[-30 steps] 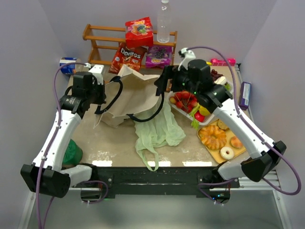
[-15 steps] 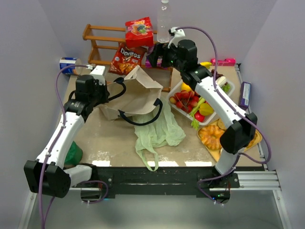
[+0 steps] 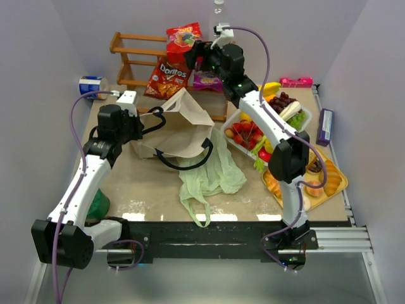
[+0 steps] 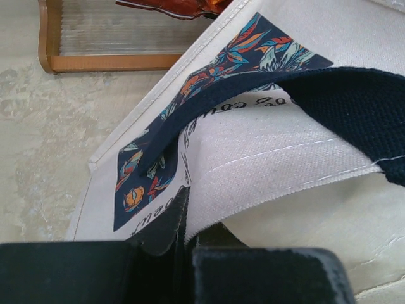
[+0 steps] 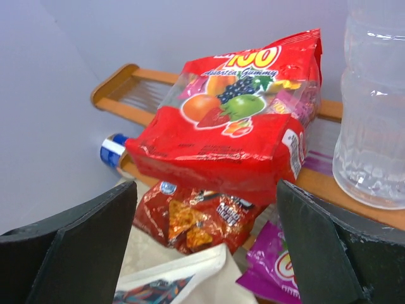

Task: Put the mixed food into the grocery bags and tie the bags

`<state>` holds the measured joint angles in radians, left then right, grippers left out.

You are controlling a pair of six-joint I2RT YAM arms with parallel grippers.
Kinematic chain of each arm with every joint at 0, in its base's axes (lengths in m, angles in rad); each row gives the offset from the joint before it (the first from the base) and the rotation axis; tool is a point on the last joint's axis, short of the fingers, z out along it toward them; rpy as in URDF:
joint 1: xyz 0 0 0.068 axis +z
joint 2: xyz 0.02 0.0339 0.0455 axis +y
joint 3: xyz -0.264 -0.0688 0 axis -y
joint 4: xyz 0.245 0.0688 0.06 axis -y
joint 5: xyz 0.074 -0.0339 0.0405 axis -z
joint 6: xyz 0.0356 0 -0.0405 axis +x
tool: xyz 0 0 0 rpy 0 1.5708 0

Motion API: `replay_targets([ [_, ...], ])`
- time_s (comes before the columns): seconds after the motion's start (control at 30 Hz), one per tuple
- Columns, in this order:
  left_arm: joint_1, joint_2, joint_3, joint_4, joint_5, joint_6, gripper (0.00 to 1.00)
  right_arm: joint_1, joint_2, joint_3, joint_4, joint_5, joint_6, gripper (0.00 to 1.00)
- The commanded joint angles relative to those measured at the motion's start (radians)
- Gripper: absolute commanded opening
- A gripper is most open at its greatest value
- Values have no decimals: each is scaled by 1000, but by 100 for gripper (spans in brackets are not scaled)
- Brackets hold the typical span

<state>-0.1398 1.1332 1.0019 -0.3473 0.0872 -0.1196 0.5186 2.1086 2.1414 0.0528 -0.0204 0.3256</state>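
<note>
**A:** Which step is this?

**B:** Loading, and nothing looks packed yet. The left gripper [image 4: 186,221] is pinched on the rim of the beige tote [image 3: 180,123], where its black handle joins, and lifts the mouth off the table [image 3: 145,183]. The right gripper [image 5: 205,190] has its jaws spread wide. It hovers just short of the red gummy packet [image 5: 234,120], which sits on the wooden rack [image 3: 126,47] beside the water bottle [image 5: 376,107].

**A:** And next?

**B:** Probably move forward until the fingers straddle the packet, close, then carry it to the tote. The green plastic bag [image 3: 212,174] lies limp and untied, nearer the arms.
</note>
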Motion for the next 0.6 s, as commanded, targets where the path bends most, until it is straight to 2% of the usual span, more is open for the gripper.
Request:
replay_targets([
  [0.0, 16, -24, -8, 65, 20, -23, 0, 1, 36, 97, 97, 72, 18, 95],
  [0.43, 28, -30, -9, 67, 57, -25, 0, -6, 137, 193, 128, 143, -22, 96],
  [0.57, 39, -41, -14, 74, 72, -29, 0, -6, 162, 212, 121, 145, -22, 91],
])
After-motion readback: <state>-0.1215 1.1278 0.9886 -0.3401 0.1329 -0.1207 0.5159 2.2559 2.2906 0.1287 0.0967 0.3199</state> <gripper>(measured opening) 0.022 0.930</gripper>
